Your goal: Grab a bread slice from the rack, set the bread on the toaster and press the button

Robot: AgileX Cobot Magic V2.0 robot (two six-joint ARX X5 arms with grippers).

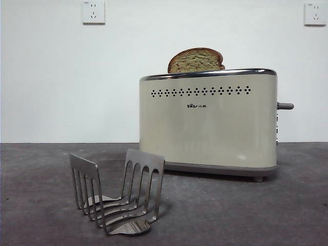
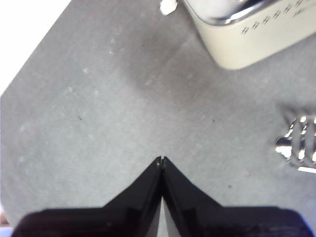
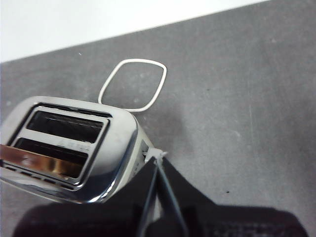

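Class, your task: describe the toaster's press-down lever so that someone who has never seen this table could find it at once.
Find the large cream toaster standing on the grey table, behind the small steel rack. Go to its narrow right-hand end in the front view: the lever is the short dark grey knob sticking straight out near the top, unlike the small buttons lying below it.

The slice of bread (image 1: 196, 60) stands in the toaster (image 1: 207, 125) (rack (image 1: 118, 192) in front, left).
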